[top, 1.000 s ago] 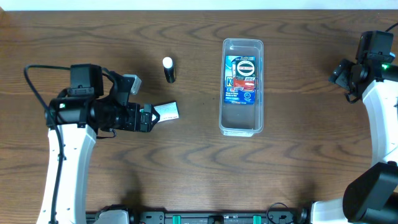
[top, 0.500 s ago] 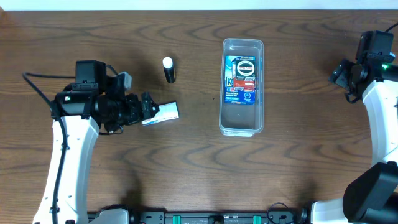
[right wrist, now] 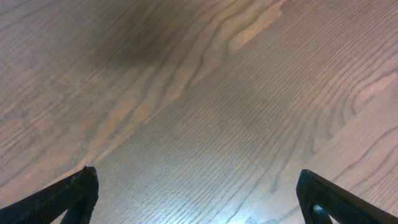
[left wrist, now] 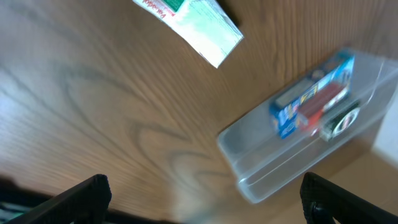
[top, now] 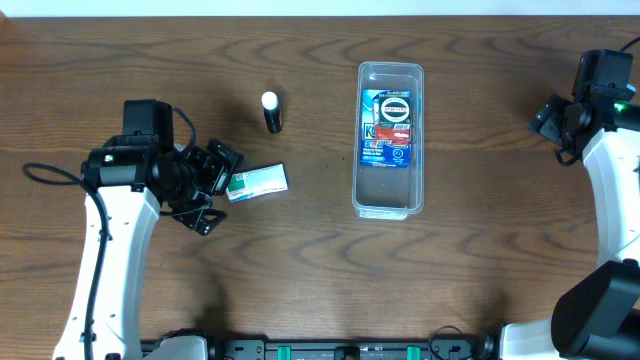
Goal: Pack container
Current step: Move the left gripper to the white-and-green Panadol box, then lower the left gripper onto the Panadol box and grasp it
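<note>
The clear container [top: 356, 150] stands lengthwise at mid-right of the table, with a blue snack box [top: 388, 128] lying inside it. A small white and green box [top: 256, 181] lies flat on the table to its left. My left gripper [top: 213, 188] is open wide and empty, just left of the small box. The left wrist view shows the small box [left wrist: 193, 22], the container [left wrist: 273, 168] and the snack box [left wrist: 314, 93] beyond my open left gripper [left wrist: 205, 205]. My right gripper [top: 552, 122] is open and empty at the far right, seeing only bare wood between its fingers [right wrist: 199, 199].
A black tube with a white cap [top: 271, 111] lies behind the small box, left of the container. The table is dark wood [top: 300, 280]; its back edge runs along the top of the overhead view.
My left gripper has turned. The small white and green box has not moved and lies flat. The right arm has not moved.
</note>
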Tool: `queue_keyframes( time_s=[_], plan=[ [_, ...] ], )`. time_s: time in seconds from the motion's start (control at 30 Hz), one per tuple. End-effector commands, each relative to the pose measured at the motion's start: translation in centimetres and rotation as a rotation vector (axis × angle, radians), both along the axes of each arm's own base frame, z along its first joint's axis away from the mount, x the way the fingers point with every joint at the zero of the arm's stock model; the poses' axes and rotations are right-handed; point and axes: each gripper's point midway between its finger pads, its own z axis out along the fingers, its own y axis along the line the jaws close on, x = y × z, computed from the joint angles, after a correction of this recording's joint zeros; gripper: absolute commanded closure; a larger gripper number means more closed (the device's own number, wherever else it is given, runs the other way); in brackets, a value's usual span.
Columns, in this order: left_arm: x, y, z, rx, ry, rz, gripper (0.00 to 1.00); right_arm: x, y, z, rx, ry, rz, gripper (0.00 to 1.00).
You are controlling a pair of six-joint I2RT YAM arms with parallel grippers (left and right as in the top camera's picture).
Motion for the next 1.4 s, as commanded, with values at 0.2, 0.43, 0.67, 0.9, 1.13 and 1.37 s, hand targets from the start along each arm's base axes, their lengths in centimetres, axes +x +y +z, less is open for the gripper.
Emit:
queue_keyframes(
  time_s=[0.2,0.43,0.67,0.9,1.13,1.37],
  plan=[
    [0.9,2.5,-1.6,0.140,0.193,0.693,0.02,-0.2,-0.3,-0.2,-0.003,0.005,-0.019,0.01],
    [5.7,-0.6,-3.6,0.087,0.129,0.678,0.02,-0.2,-0.3,-0.2,-0.003,0.005,-0.018,0.01],
    [6.0,-0.9,-8.2,0.143,0.252,0.674,0.02,-0.2,-0.3,-0.2,-0.003,0.005,-0.018,0.01],
    [5.8,-1.0,-11.0,0.180,0.329,0.683,0.02,-0.2,-0.3,-0.2,-0.003,0.005,-0.019,0.01],
    [5.6,-1.1,-12.5,0.202,0.369,0.684,0.02,-0.2,-0.3,-0.2,-0.003,0.005,-0.018,0.01],
    [5.2,-1.0,-14.1,0.229,0.413,0.674,0.02,-0.2,-0.3,-0.2,-0.003,0.005,-0.019,0.01]
  ],
)
